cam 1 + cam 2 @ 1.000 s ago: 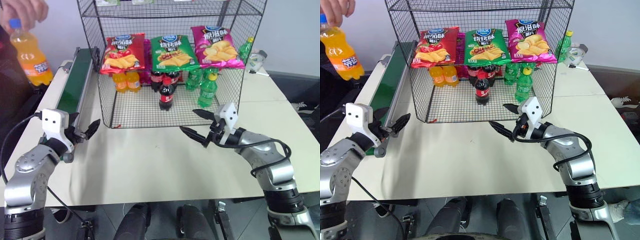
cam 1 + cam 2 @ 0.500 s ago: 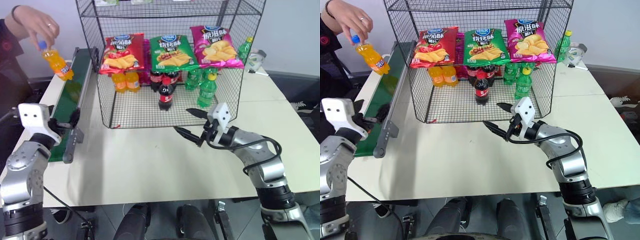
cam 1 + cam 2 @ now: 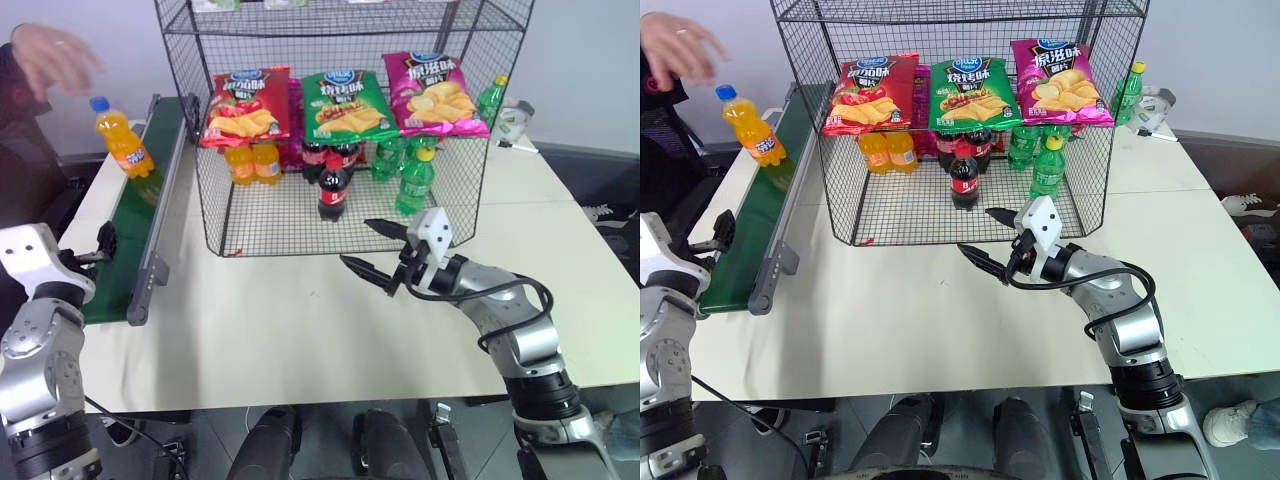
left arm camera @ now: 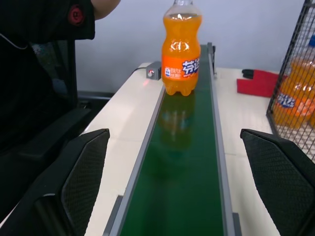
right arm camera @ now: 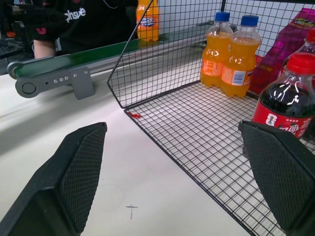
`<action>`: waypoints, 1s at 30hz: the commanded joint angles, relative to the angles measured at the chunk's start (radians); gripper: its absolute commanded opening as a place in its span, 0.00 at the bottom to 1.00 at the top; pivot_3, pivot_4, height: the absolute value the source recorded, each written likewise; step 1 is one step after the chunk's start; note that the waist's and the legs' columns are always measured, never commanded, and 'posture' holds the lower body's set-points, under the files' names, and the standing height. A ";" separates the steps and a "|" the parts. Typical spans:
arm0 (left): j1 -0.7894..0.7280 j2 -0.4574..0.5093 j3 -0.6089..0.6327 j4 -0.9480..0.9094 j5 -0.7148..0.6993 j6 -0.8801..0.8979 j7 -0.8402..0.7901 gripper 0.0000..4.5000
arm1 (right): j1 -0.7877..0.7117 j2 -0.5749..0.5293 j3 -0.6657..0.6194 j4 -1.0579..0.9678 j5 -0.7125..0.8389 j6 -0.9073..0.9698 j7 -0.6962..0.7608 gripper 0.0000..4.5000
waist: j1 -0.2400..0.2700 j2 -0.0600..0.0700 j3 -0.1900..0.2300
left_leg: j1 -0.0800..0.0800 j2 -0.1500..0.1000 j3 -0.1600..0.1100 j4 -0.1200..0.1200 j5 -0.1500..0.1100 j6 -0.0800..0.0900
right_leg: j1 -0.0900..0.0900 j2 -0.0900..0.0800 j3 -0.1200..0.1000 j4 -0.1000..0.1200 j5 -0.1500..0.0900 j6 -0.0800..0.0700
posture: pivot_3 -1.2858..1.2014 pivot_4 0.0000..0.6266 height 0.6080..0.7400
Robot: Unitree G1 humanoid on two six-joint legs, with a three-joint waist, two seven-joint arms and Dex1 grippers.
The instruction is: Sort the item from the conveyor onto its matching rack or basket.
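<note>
Released orange soda bottle (image 3: 120, 138) now stands on conveyor (image 3: 125, 235), cap cropped; both tools apart.

Robot test lab: mock shop rack (image 3: 340, 120) and conveyor (image 3: 135, 215) on a plain table (image 3: 300, 330).

Cola bottle (image 3: 333, 187), green soda bottle (image 3: 414, 182) upright on rack's mesh floor.
</note>
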 commanded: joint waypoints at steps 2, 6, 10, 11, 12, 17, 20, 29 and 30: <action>0.013 0.017 0.026 -0.019 0.025 -0.015 0.025 0.99 | -0.005 0.010 0.004 -0.036 0.005 -0.010 0.002 1.00 | 0.000 0.000 0.000 | 0.000 0.000 0.000 0.000 0.000 0.000 | 0.000 0.000 0.000 0.000 0.000 0.000 | 0.52 0.24 1.00; 0.018 0.027 0.036 -0.006 0.023 -0.009 0.026 0.99 | -0.011 0.015 0.009 -0.029 0.005 -0.013 0.001 1.00 | 0.000 0.000 0.000 | 0.000 0.000 0.000 0.000 0.000 0.000 | 0.000 0.000 0.000 0.000 0.000 0.000 | 0.52 0.24 1.00; 0.020 0.040 0.030 0.000 0.027 -0.019 0.006 0.99 | -0.019 0.017 0.009 -0.020 0.003 -0.016 0.003 1.00 | 0.001 0.000 0.000 | 0.000 0.000 0.000 0.000 0.000 0.000 | -0.001 0.000 0.000 0.000 0.000 0.000 | 0.52 0.24 1.00; 0.022 0.046 0.027 0.005 0.038 -0.027 0.003 0.99 | -0.023 0.016 0.008 -0.015 0.003 -0.019 0.005 1.00 | 0.000 0.000 0.000 | 0.000 0.000 0.000 0.000 0.000 0.000 | -0.001 0.000 0.000 0.000 0.000 0.000 | 0.52 0.24 1.00; 0.022 0.050 0.026 0.010 0.042 -0.036 -0.002 0.99 | -0.026 0.017 0.008 -0.011 0.002 -0.021 0.007 1.00 | 0.000 0.000 0.000 | 0.000 0.000 0.000 0.000 0.000 0.000 | -0.001 0.000 0.000 0.000 0.000 0.000 | 0.52 0.24 1.00; 0.036 0.043 0.015 0.018 0.041 -0.095 -0.048 0.99 | -0.029 0.022 0.011 -0.005 -0.002 -0.028 0.008 1.00 | -0.001 0.000 0.000 | 0.000 0.000 0.000 0.000 0.000 0.000 | -0.001 0.000 0.000 0.000 0.000 0.000 | 0.52 0.24 1.00; 0.035 0.041 0.015 0.028 0.043 -0.104 -0.047 0.99 | -0.031 0.023 0.010 -0.005 -0.003 -0.030 0.009 1.00 | 0.000 0.000 0.000 | 0.000 0.000 0.000 0.000 0.000 0.000 | -0.001 0.000 0.000 0.000 0.000 0.000 | 0.52 0.24 1.00; 0.030 0.047 0.017 0.053 0.047 -0.124 -0.045 0.99 | -0.028 0.024 0.006 -0.008 -0.007 -0.029 0.011 1.00 | -0.001 0.000 0.000 | 0.000 0.000 0.000 0.000 0.000 0.000 | -0.002 0.000 0.000 0.000 0.000 0.000 | 0.52 0.24 1.00; 0.031 0.047 0.017 0.053 0.047 -0.125 -0.044 0.99 | -0.028 0.024 0.006 -0.008 -0.007 -0.029 0.011 1.00 | 0.000 0.000 0.000 | 0.000 0.000 0.000 0.000 0.000 0.000 | -0.001 0.000 0.000 0.000 0.000 0.000 | 0.52 0.24 1.00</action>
